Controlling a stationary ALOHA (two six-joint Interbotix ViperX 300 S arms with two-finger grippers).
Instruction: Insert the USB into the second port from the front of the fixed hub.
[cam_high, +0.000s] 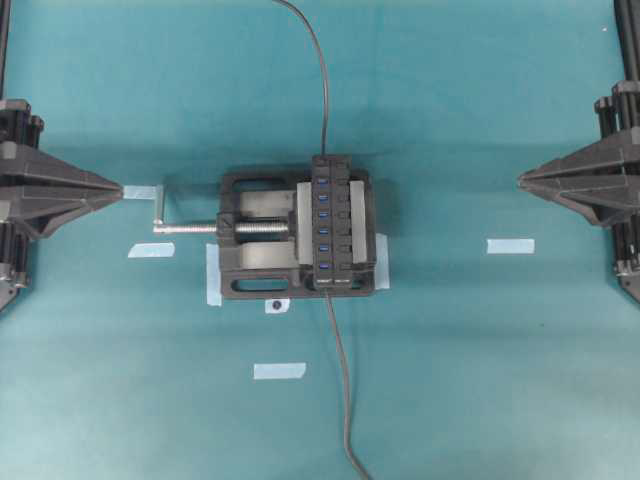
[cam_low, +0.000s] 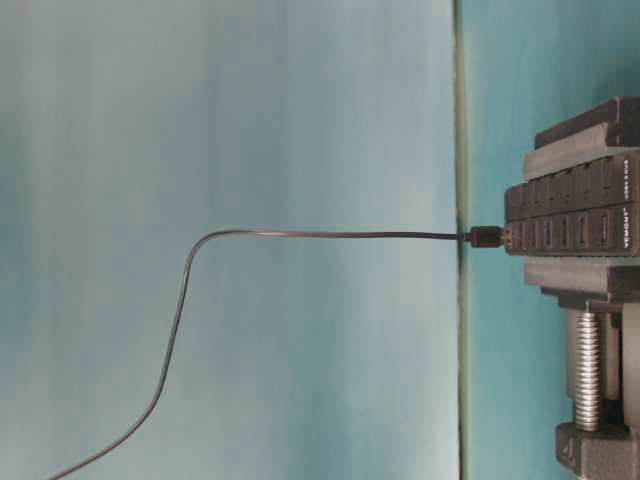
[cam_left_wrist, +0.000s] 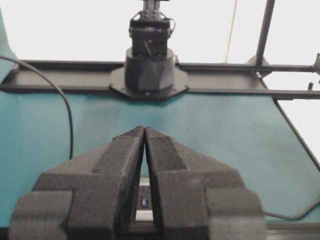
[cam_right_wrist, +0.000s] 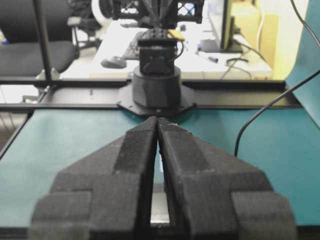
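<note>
The fixed hub is a long black box with a row of uncovered blue slots, clamped upright in a black vise. The USB cable, thin and dark grey, runs from the front table edge up to the hub's front end. Its plug blends into the black there, so I cannot tell how it sits. My left gripper moves in the air left of the vise, shut and empty. Far to the right my right gripper is also shut and empty.
A second dark cable is plugged into the hub's far end and rises off the back of the table. The vise's silver screw and handle stick out leftward. Pale tape strips lie on the teal table.
</note>
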